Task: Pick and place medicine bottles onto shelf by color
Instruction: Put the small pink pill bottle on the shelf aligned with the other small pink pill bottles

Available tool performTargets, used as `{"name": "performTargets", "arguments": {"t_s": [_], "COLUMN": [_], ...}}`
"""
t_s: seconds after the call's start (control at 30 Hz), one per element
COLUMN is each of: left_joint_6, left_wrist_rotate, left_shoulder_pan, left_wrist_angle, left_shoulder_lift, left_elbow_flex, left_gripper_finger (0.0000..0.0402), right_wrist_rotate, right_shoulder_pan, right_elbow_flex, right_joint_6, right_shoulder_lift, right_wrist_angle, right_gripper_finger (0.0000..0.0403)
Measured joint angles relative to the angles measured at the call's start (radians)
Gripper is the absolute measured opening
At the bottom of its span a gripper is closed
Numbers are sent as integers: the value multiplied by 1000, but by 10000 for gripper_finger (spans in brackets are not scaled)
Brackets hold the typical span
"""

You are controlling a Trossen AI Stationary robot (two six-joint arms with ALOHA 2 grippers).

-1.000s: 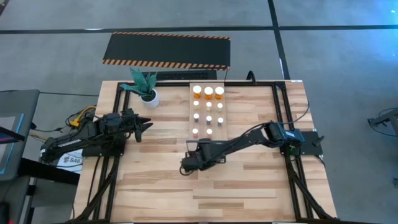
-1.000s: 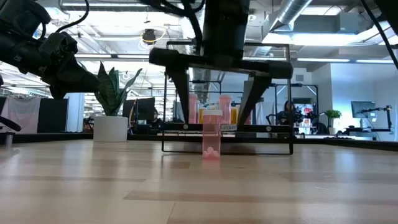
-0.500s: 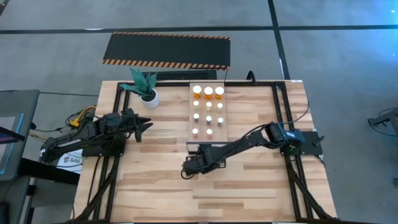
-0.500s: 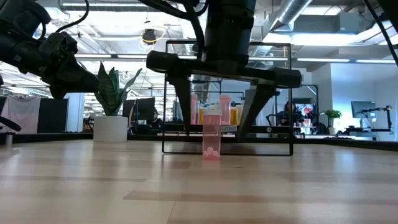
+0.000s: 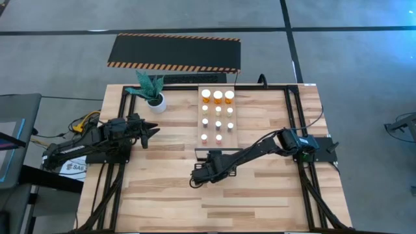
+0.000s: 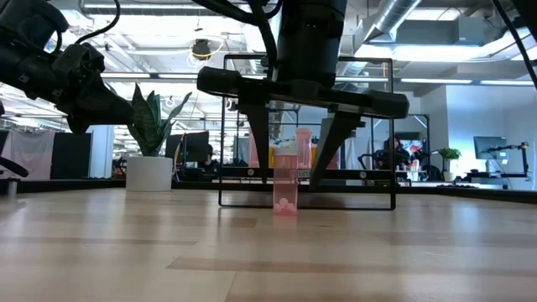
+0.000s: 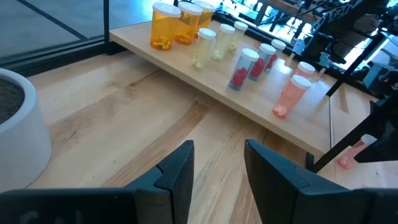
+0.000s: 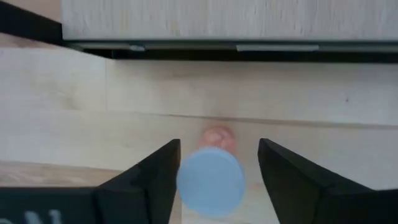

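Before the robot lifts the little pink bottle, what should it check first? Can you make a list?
1. Pink bottle standing upright on the table: ok.
2. Right gripper around the bottle, one finger on each side: ok.
3. Fingers already pressing on the bottle: not ok, gaps show on both sides in the right wrist view.
4. Free spot on the shelf for another bottle: ok, bare wood at the near end.
5. Left gripper out of the way: ok, it hangs over the table's left side near the plant pot.

table [image 5: 162, 195]: shelf [image 5: 199, 123], plant pot [image 5: 156, 102], pink bottle [image 6: 285, 182] | shelf: eleven bottles [image 5: 218, 110] standing
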Motion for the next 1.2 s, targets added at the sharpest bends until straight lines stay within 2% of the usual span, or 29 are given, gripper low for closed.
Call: {"name": "performTargets", "arguments": {"t_s": [0.37,0.5,0.87,1.2], "left_joint_6": [0,0,0,0], "left_wrist_rotate": [0,0,0,0], "left_shoulder_pan": [0,0,0,0], "left_wrist_angle": [0,0,0,0], "left_shoulder_lift": [0,0,0,0], "left_elbow_flex": [0,0,0,0], "left_gripper_finger": [128,128,128,128], "right_wrist_rotate": [3,3,-4,-19], "right_shoulder_pan": [0,6,55,137], "right_elbow_flex": [0,0,0,0], "right_joint_6": [0,-5,24,162], "right_shoulder_lift": [-1,-1,-4,-18], "right_wrist_angle": [3,3,-20,-154], "right_gripper_finger": [145,123,140,119]}}
